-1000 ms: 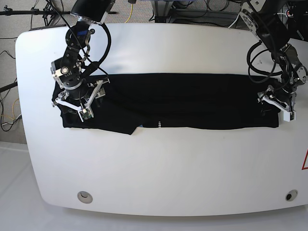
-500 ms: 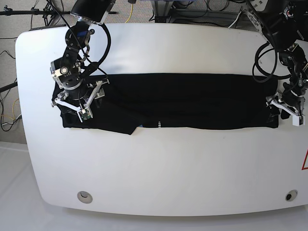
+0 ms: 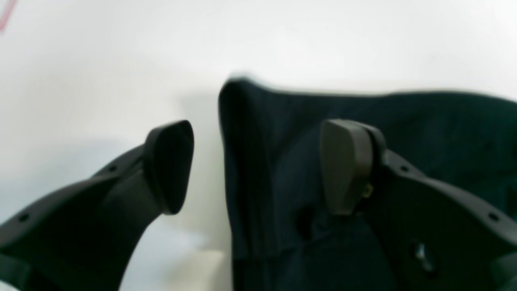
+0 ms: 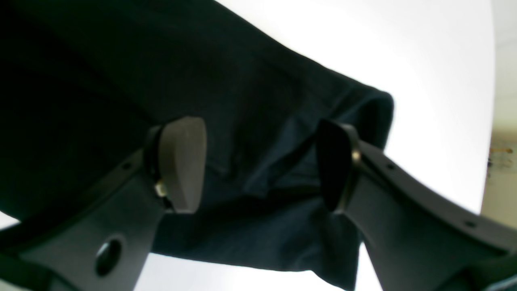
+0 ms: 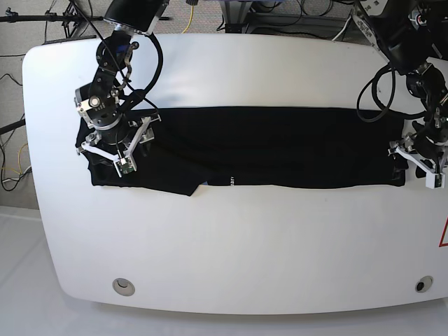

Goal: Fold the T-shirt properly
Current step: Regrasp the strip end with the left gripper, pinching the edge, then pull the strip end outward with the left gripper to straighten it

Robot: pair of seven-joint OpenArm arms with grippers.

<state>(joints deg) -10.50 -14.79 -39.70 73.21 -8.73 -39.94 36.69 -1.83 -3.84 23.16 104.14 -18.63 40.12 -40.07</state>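
— Where is the T-shirt [image 5: 266, 147] found relative to the two sets of jaws?

— It is laid flat on the white table [image 5: 231, 245] as a long black band, its long axis running from one gripper across to the other. One short end is under the right gripper [image 5: 112, 150]; the other short end is at the left gripper [image 5: 418, 157].

— How are the jaws set?

— Both are spread, and nothing is pinched. In the right wrist view, the right gripper [image 4: 260, 165] is seen with both fingers over the cloth, a bunched fold lying between them. In the left wrist view, the left gripper [image 3: 258, 165] is seen straddling the end edge of the T-shirt [image 3: 363, 121]: one finger is over the fabric, the other over bare table, so the hem falls between the jaws.

— Which relation is the coming move judged to turn on?

— Probably the straddled hem. The left jaws are the better placed to be closed on an edge, since cloth lies to one side only. Whether the fingers touch the fabric cannot be told.
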